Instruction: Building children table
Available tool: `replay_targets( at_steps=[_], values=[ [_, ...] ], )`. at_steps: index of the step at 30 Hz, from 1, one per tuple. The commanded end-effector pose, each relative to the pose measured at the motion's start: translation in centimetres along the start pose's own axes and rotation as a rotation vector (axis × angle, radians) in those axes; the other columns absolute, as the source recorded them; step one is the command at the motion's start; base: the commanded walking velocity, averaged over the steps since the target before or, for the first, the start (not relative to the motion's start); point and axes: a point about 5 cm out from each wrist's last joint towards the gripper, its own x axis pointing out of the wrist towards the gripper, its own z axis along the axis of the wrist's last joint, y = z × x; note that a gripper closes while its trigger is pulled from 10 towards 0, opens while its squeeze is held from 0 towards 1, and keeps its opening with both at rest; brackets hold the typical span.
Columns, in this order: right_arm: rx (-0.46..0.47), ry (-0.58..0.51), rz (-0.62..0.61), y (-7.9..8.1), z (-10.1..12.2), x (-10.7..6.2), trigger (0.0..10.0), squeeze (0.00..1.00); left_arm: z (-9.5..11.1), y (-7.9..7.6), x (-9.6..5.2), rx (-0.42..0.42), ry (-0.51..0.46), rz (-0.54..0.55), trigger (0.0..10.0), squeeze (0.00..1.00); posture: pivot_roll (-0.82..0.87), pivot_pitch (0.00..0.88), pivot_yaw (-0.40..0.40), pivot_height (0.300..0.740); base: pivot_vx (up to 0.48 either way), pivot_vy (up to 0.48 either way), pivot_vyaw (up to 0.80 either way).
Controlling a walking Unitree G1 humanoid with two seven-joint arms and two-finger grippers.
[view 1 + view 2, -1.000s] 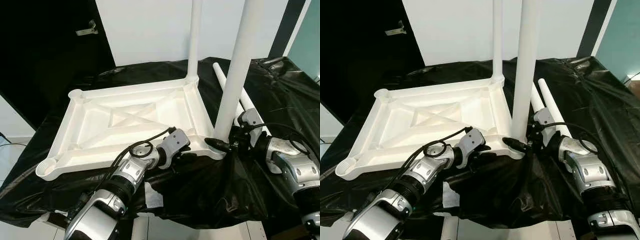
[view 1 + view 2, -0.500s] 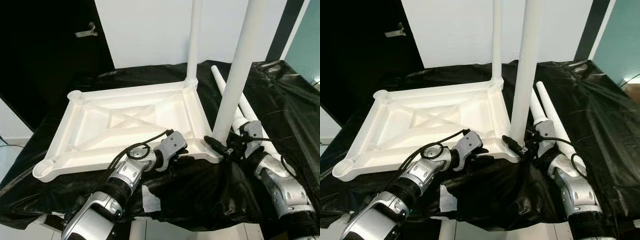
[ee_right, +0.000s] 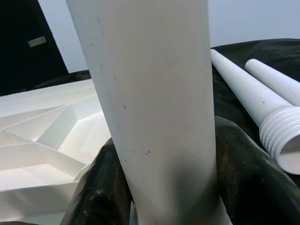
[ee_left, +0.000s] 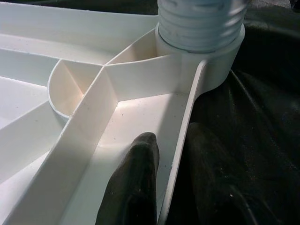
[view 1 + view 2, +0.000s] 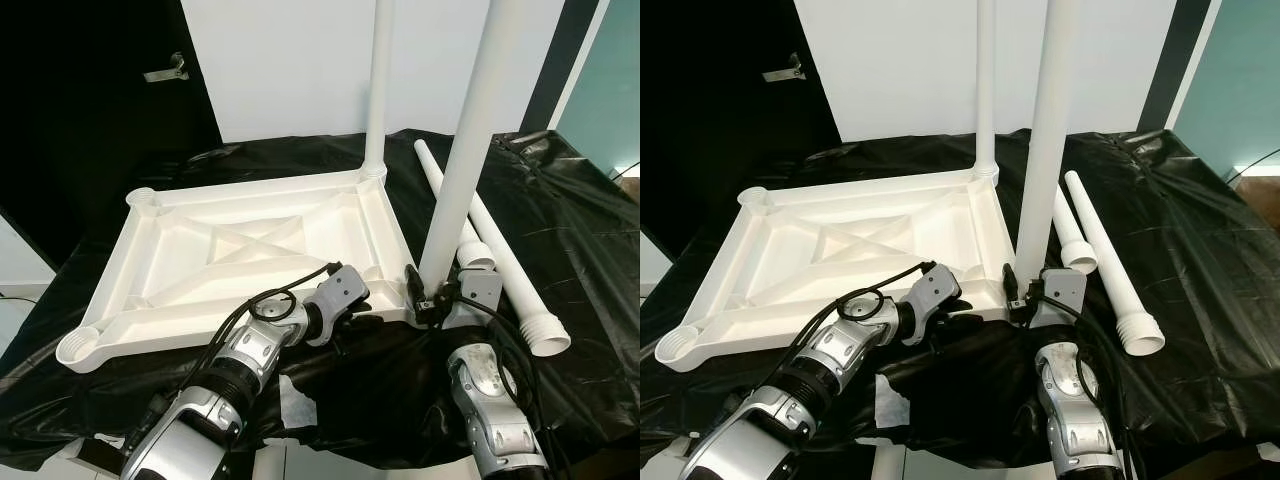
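Change: over the last second the right gripper has been shifted only slightly at the near right corner of the upside-down white ribbed plastic tabletop [image 5: 240,255]; the wrist has been rotated while the grip was kept low on the leg.
Meaning: a screwing turn is judged to be under way, so that the near white plastic tube leg [image 5: 462,165] is being threaded into its corner socket; the wider picture shift is put down to head movement.
Right gripper: the right gripper [image 5: 432,300] is closed round the base of the near leg, just above the tabletop's corner socket.
Right fingers: in the right wrist view a black finger [image 3: 246,173] is seen pressed to each side of the tube, which is held between them.
Left gripper: the left gripper [image 5: 375,308] is set on the tabletop's near rim, just beside the same corner.
Left fingers: one finger [image 4: 136,180] lies inside the rim wall and the other outside it, so the rim is pinched between them and the tabletop is steadied.
Thread: ribbed thread [image 4: 201,23] is seen above the socket collar, so the leg is judged not fully seated.
Far leg: a second upright white tube leg [image 5: 377,85] stands in the tabletop's far right corner.
Spare legs: two loose white tube legs [image 5: 1095,250] lie on the black plastic sheet [image 5: 1200,260], just to the right of the tabletop.
Remaining: the tabletop's two left sockets [image 5: 78,347] are unfilled.
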Motion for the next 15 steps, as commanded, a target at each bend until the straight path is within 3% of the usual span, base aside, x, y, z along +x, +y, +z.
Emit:
replay_targets(
  at_steps=[1,2,3,5,6,8,10,14,15],
  values=[
    [0.003,0.139,-0.022,-0.3,-2.2,-0.5,10.0,0.07,-3.3,-2.4,0.9,-0.080,0.115,-0.109,10.0,0.00,-0.10,0.014,0.050,0.740,0.000,0.000,0.00],
    [0.003,0.139,-0.022,-0.3,-2.2,-0.5,10.0,0.07,-3.3,-2.4,0.9,-0.080,0.115,-0.109,10.0,0.00,-0.10,0.014,0.050,0.740,0.000,0.000,0.00],
    [0.036,0.118,0.031,0.0,-1.9,-0.5,10.0,1.00,-3.3,-2.4,0.9,-0.081,0.114,-0.109,10.0,0.00,-0.11,0.013,0.048,0.740,0.000,0.000,0.00],
    [0.070,0.079,0.148,0.5,-1.2,-0.3,10.0,1.00,-3.2,-2.4,1.0,-0.083,0.112,-0.109,10.0,0.00,-0.11,0.012,0.046,0.740,0.000,0.000,0.00],
    [0.054,0.050,0.221,0.2,-0.6,-0.1,10.0,0.00,-3.2,-2.4,1.0,-0.082,0.112,-0.109,10.0,0.00,-0.11,0.011,0.044,0.740,0.000,0.000,0.00],
    [0.029,0.025,0.262,-0.3,0.0,0.2,10.0,0.00,-3.2,-2.4,1.1,-0.081,0.112,-0.109,10.0,0.00,-0.11,0.010,0.044,0.740,0.000,0.000,0.00],
    [-0.023,-0.001,0.352,-2.2,1.4,1.2,10.0,0.00,-3.1,-2.2,1.0,-0.081,0.110,-0.104,10.0,0.00,-0.11,0.007,0.042,0.740,0.000,0.000,0.00],
    [-0.038,0.003,0.401,-2.7,1.8,1.5,10.0,0.00,-3.1,-2.2,1.0,-0.081,0.109,-0.103,10.0,0.00,-0.11,0.007,0.042,0.740,0.000,0.000,0.00],
    [-0.031,0.053,0.527,-3.0,2.0,1.6,10.0,0.00,-3.1,-2.1,1.0,-0.083,0.109,-0.098,10.0,0.00,-0.11,0.004,0.041,0.740,0.000,0.000,0.00]
  ],
)
